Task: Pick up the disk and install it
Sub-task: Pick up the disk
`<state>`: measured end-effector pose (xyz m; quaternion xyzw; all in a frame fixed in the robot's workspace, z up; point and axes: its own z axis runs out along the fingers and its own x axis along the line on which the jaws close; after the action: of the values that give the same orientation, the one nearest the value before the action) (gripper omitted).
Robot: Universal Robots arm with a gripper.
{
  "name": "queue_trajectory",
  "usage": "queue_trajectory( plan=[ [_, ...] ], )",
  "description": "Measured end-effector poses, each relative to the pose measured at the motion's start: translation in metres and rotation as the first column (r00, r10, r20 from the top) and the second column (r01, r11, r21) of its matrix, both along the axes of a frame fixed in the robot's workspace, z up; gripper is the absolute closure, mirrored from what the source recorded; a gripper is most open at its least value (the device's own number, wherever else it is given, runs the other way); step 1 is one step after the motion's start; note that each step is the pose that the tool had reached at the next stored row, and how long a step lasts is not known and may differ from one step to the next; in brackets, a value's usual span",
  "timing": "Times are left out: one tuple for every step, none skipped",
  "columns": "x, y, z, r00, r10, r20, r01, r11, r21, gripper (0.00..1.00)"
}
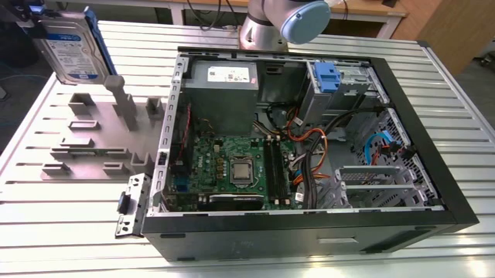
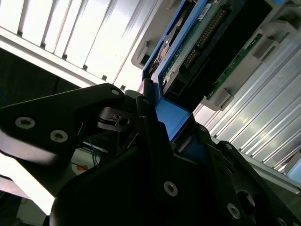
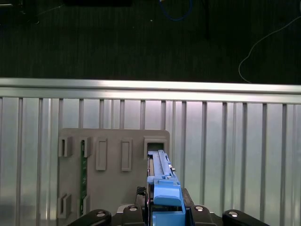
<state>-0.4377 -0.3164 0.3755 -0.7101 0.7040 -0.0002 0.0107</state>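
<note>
We see a ribbed metal desk, slats running lengthwise. Two things sit directly on it: a grey slotted holder plate twd the exterior view's left, & an open computer case just beside it, lying on its side w/ insides facing up.

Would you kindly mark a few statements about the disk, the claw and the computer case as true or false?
1. The claw is shut on the disk. True.
2. The disk sits in the drive cage. False: it hangs outside the computer case, above the grey fixture.
3. The computer case lies open, with its motherboard showing. True.
4. The grey fixture lies at the exterior view's right of the computer case. False: it lies at the left.
</note>
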Motion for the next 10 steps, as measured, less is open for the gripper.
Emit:
queue_trajectory(
  plan=[
    [0.0,0.0,0.0005,1.0,0.0,0.0,0.0,1.0,0.0,0.64],
    [0.0,0.0,0.0011,1.0,0.0,-0.0001,0.0,1.0,0.0,0.64],
    [0.0,0.0,0.0016,1.0,0.0,0.0,0.0,1.0,0.0,0.64],
    [0.0,0.0,0.0021,1.0,0.0,0.0,0.0,1.0,0.0,0.64],
    [0.0,0.0,0.0027,1.0,0.0,0.0,0.0,1.0,0.0,0.64],
    [0.0,0.0,0.0033,1.0,0.0,-0.0001,0.0,1.0,0.0,0.64],
    [0.0,0.0,0.0039,1.0,0.0,0.0,0.0,1.0,0.0,0.64],
    [0.0,0.0,0.0045,1.0,0.0,-0.0001,0.0,1.0,0.0,0.64],
    [0.0,0.0,0.0052,1.0,0.0,0.0,0.0,1.0,0.0,0.64],
    [0.0,0.0,0.0058,1.0,0.0,0.0,0.0,1.0,0.0,0.64]
  ],
)
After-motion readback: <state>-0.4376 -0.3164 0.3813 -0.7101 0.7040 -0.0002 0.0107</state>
